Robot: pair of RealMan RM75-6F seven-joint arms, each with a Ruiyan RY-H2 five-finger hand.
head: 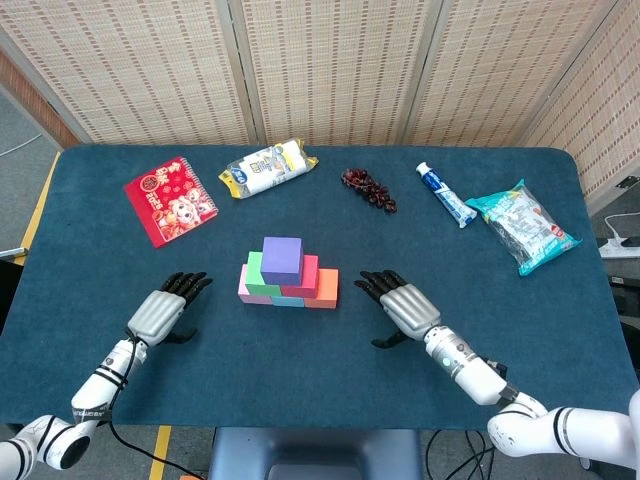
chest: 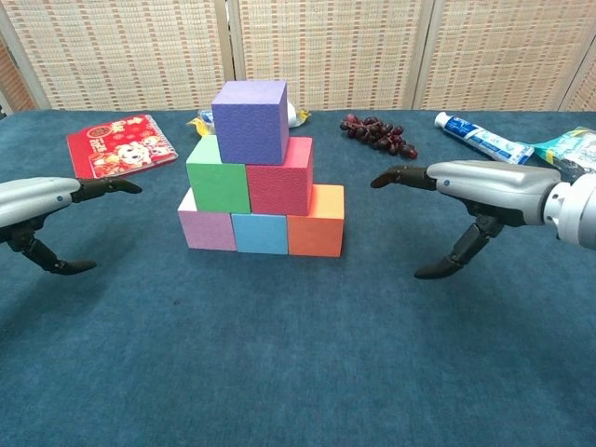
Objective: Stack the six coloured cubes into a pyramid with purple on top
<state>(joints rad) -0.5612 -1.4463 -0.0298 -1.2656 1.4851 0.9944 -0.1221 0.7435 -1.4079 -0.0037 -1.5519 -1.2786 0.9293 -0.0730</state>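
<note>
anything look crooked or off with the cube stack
Not really. The purple cube sits about centred, straddling the green cube and the red cube. Nothing has toppled, and both robot hands are clear.

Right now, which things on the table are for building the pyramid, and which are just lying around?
For the pyramid:
purple cube
green cube
red cube
pink cube
blue cube
orange cube

Just lying around:
grapes
toothpaste tube
red booklet
two snack packets
</note>
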